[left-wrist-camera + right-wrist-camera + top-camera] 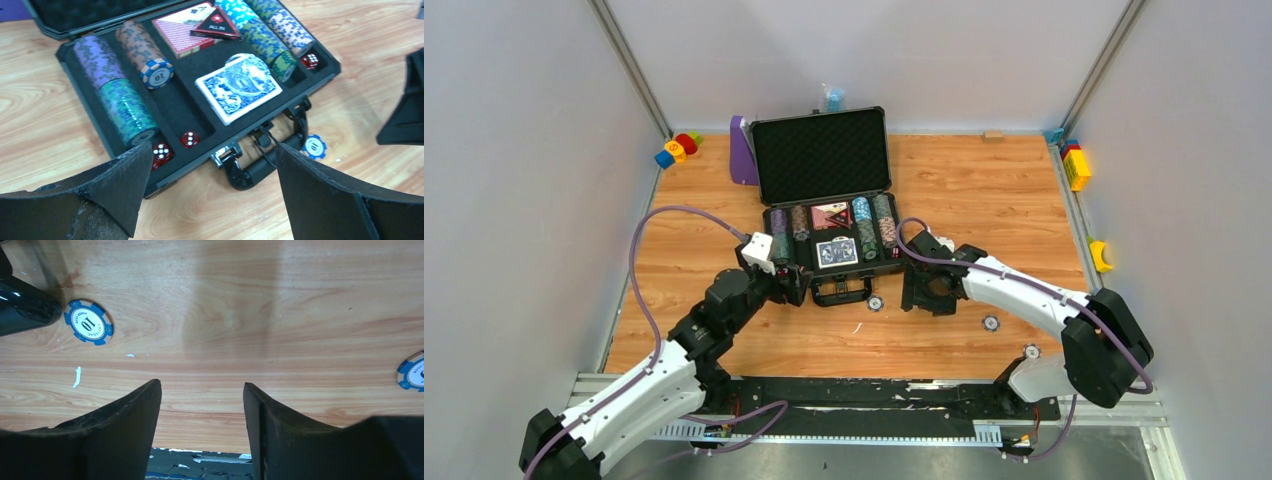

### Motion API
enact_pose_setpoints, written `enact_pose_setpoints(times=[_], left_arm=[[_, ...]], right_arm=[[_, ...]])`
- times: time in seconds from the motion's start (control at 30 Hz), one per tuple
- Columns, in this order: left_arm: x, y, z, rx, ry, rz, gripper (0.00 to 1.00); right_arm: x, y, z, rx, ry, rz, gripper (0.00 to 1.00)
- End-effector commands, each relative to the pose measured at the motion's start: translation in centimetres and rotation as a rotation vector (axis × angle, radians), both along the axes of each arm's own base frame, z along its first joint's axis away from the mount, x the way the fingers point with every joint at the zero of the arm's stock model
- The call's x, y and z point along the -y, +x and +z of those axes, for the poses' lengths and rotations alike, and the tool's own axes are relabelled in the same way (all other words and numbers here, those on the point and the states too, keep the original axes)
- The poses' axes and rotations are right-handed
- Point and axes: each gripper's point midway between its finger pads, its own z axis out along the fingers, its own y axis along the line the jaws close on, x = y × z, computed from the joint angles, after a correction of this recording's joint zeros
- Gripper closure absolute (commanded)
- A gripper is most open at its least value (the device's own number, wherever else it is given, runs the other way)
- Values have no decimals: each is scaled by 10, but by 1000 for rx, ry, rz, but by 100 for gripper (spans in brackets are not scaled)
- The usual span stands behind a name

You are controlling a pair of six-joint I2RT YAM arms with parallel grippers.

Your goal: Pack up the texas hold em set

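The dark grey briefcase (828,243) lies open mid-table, its foam-lined lid (822,155) standing up. Inside are rows of striped chips (120,95), a blue card deck (239,86), a red deck (184,34) under a triangular all-in marker, and red dice (161,152). My left gripper (212,150) is open and empty, hovering by the case's front-left corner near the handle (260,162). My right gripper (201,387) is open over bare wood, right of the handle. Loose blue chips lie on the table: one by the handle (89,322), another further right (412,371), a third near the right arm's base (1031,351).
A purple stand (742,150) leans left of the lid. Coloured toy blocks sit in the back-left corner (678,148) and along the right wall (1076,165), with a yellow piece (1101,255) lower down. Grey walls close in both sides.
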Motion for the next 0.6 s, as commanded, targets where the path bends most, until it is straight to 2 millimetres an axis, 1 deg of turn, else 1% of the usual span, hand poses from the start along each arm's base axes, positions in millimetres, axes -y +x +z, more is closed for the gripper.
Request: enact_pose_setpoints(times=[0.0, 0.07, 0.1, 0.13, 0.17, 0.2, 0.23, 0.27, 0.3, 0.33, 0.37, 0.4, 0.43, 0.47, 0.5, 0.53, 0.57], left_arm=[[21, -6, 30, 19, -110, -90, 0], [21, -7, 23, -30, -99, -79, 0], [20, -7, 23, -44, -93, -73, 0], [22, -11, 15, -78, -73, -77, 0], [20, -11, 15, -87, -59, -64, 0], [26, -14, 12, -100, -43, -80, 0], [30, -17, 14, -100, -26, -84, 0], [34, -18, 9, -113, -4, -88, 0], [40, -22, 13, -110, 15, -99, 0], [45, -24, 7, -126, 44, -109, 0], [54, -29, 11, -115, 66, -141, 0], [60, -30, 3, -131, 105, -158, 0], [69, -34, 6, -119, 134, -197, 0], [75, -36, -3, -137, 175, -217, 0], [83, -39, 0, -129, 201, -263, 0], [88, -39, -10, -152, 241, -286, 0], [97, -44, -9, -149, 260, -350, 0]], right_arm=[[-12, 21, 20, 92, 28, 32, 36], [-10, 27, 27, 135, 27, 32, 34], [-7, 30, 29, 162, 20, 25, 33], [-6, 33, 33, 192, 23, 17, 29], [-4, 35, 35, 216, 24, 8, 26], [-2, 37, 37, 237, 27, -1, 25], [0, 39, 39, 257, 29, -11, 25], [3, 40, 41, 272, 26, -22, 24], [7, 41, 42, 291, 18, -40, 24], [11, 43, 43, 308, 11, -56, 24], [14, 43, 45, 325, 8, -69, 24], [17, 44, 48, 344, 9, -79, 24], [20, 44, 52, 370, 17, -86, 24], [25, 43, 55, 393, 16, -98, 24], [29, 43, 59, 419, 21, -108, 25], [32, 43, 63, 443, 23, -115, 25], [37, 43, 68, 470, 26, -124, 25]])
